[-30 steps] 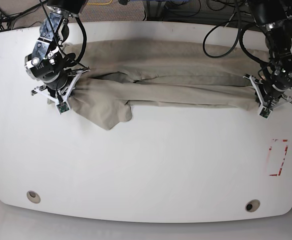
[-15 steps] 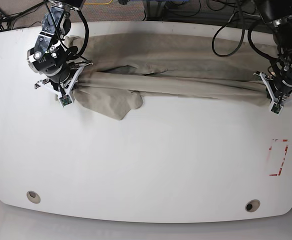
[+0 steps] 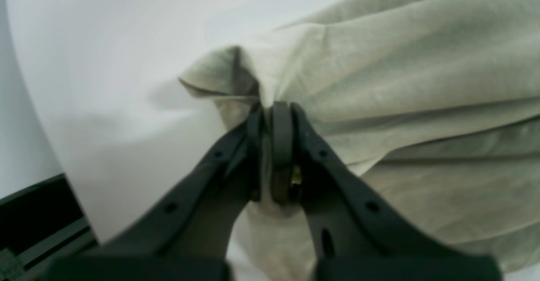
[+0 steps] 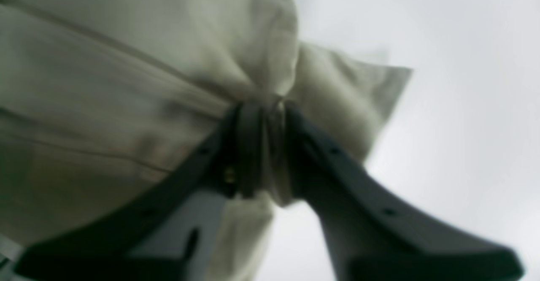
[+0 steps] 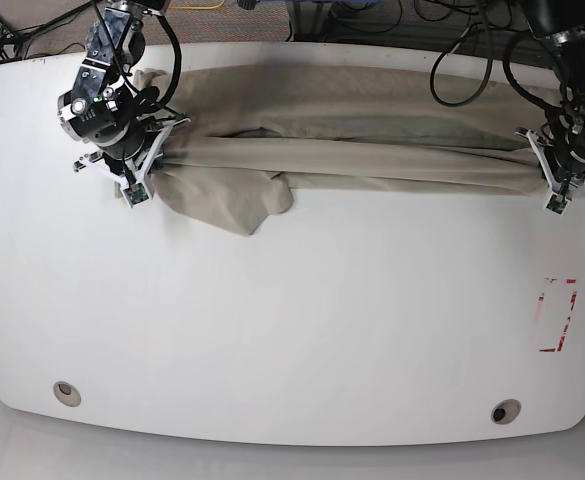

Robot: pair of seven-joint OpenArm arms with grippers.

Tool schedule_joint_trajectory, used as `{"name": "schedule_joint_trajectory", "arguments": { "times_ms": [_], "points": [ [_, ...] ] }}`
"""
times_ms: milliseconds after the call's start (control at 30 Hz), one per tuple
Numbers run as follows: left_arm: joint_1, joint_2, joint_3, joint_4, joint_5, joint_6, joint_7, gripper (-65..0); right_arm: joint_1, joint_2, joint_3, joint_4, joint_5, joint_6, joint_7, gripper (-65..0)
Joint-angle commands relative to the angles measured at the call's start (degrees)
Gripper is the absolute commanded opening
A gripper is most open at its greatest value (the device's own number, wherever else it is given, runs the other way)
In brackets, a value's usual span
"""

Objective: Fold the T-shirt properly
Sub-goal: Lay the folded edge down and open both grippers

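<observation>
The base view shows the T-shirt [image 5: 352, 130] stretched as a long beige band across the far part of the white table [image 5: 292, 330], with a gripper at each end. A loose flap of the cloth droops toward the near side, close to the end on the view's left, and lies rumpled on the tabletop. The right gripper [image 5: 150, 160] sits at that end and the left gripper [image 5: 540, 170] at the opposite end, well apart, with the cloth drawn into lengthwise folds between them. In the left wrist view, the left gripper [image 3: 272, 116] has its dark jaws pressed together on a bunched corner of the T-shirt [image 3: 400, 87], a thin sliver of cloth pinched between the pads, and the fabric fans out to the right. In the right wrist view, which is blurred, the right gripper [image 4: 263, 116] has gathered cloth of the T-shirt [image 4: 126, 82] between its jaws; the jaws stand close around it, and a small tuft hangs below the pads. A red-outlined rectangle [image 5: 558, 315] is marked on the table near the edge on the view's right, apart from the cloth. Two round holes [image 5: 67, 392] sit near the table's front edge.
</observation>
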Motion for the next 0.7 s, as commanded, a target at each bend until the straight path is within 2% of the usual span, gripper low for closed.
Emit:
{"name": "schedule_joint_trajectory", "arguments": {
  "times_ms": [0,100,200,233,267,300,467,667],
  "points": [
    [0.61,-1.15,-0.45,1.13,0.65,0.56,0.21,-54.6,0.48,0.46,0.36,1.18,-0.5,-0.16,0.47,-38.0],
    [0.88,-1.24,-0.36,1.13,0.65,0.56,0.21,-39.3,0.48,0.46,0.36,1.27,-0.5,-0.16,0.47,-28.5],
    [0.88,-1.32,-0.54,1.13,0.65,0.56,1.09,-21.4,0.48,0.46,0.45,1.27,-0.5,-0.16,0.56,-27.3],
    [0.88,-1.68,-0.54,1.13,0.65,0.56,1.53,-18.3,0.48,0.46,0.45,1.27,-0.5,-0.16,0.56,-27.3],
    [0.79,-2.2,-0.54,1.13,0.57,0.56,3.02,-11.3,0.48,0.46,0.45,1.27,-0.5,-0.16,0.56,-27.3],
    [0.79,-2.38,-0.54,1.13,0.48,0.56,3.81,-9.0,0.48,0.46,0.45,1.27,-0.5,-0.16,0.56,-27.3],
    [0.44,-2.64,-0.71,1.75,0.3,0.56,6.45,-9.0,0.92,0.46,1.77,1.27,-0.5,-0.16,0.65,-27.3],
    [0.52,-2.56,-0.8,7.55,0.21,0.56,6.45,-11.8,3.11,-0.5,9.5,1.27,-0.5,-0.16,0.65,-27.3]
  ]
}}
